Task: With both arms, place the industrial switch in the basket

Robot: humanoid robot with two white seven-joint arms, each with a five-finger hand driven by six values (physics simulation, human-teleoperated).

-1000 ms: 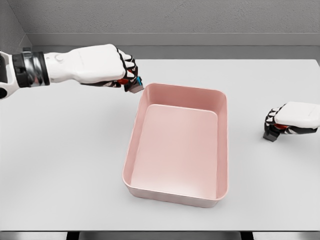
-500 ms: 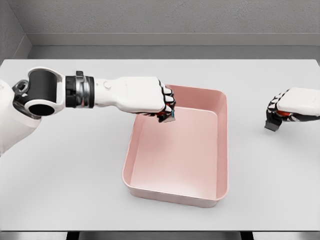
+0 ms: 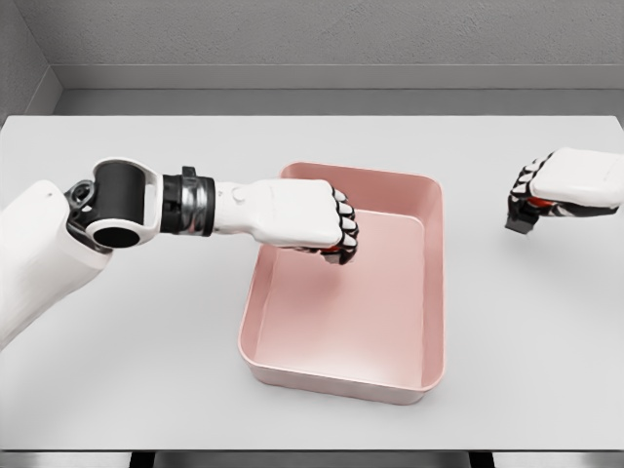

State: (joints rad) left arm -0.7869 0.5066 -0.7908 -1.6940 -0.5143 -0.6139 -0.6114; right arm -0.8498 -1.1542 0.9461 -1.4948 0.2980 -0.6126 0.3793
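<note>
One wide white table (image 3: pixel 146 341) filled our view, a grey wall (image 3: pixel 322 34) behind its far edge. We saw the shallow pink rectangular plastic basket (image 3: pixel 429 292) near the middle, bare tabletop all around it. Our left hand (image 3: pixel 317 219) hung over the basket's far half, fingers curled; any switch inside was hidden. Our right hand (image 3: pixel 565 185), well right of the basket, gripped a small dark industrial switch (image 3: pixel 520 216).

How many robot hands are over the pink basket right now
1. The left hand is above the basket, inside its far left part, its fingers curled. The right hand is off to the basket's right, over the table.
</note>
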